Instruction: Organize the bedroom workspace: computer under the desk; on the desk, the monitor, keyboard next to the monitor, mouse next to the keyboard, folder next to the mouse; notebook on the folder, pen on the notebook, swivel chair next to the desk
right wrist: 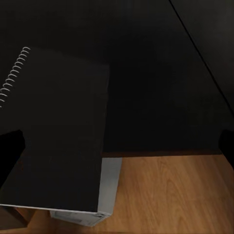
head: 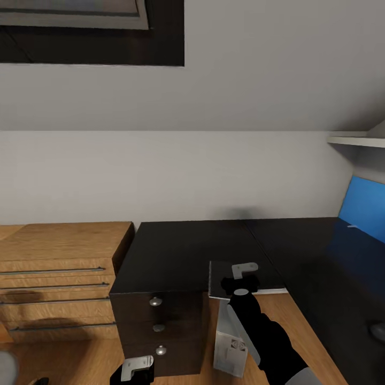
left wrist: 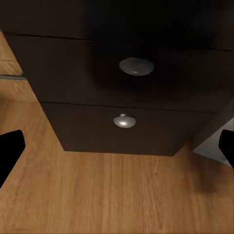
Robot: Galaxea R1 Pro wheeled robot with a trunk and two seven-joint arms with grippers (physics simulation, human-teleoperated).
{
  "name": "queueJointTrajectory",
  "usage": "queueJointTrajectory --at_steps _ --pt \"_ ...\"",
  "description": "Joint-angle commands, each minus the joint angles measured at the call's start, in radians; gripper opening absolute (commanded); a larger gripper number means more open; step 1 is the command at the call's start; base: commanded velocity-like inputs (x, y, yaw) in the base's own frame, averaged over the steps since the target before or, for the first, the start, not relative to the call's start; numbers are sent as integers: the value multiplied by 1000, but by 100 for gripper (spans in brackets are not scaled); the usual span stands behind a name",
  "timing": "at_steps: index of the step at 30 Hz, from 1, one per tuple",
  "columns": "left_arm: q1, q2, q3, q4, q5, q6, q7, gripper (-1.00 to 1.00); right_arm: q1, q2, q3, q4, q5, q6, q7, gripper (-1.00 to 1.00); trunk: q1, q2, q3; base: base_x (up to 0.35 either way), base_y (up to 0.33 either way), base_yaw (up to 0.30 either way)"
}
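Head view: right gripper point(head: 241, 278) is seen at the desk point(head: 182, 251) front edge, open above the notebook point(head: 218, 279). The monitor stands on the desk's far right; the computer point(head: 231, 342) stands beneath the desk.

Left wrist view: left gripper point(left wrist: 117, 148) is spread, empty, before the drawers point(left wrist: 97, 73).

Right wrist view: the spiral-bound notebook point(right wrist: 58, 131) is seen over the desk edge, the computer point(right wrist: 105, 192) below.

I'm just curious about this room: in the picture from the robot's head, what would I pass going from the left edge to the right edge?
Light wood cabinet with long handles → dark drawers with round silver knobs → small grey-white computer tower on the floor → glossy black desk top → bright blue monitor screen.
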Motion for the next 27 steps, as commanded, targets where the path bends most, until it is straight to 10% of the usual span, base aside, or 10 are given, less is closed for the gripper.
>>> queueJointTrajectory --at_steps 1,27 --pt "-2 1 -6 0 10 -8 7 100 -1 -1 2 0 -12 2 -10 100 0 -1 -1 0 0 18" --pt "-2 2 -5 1 9 -9 9 100 -1 1 2 -6 -13 2 -14 100 0 -1 -2 0 0 7"
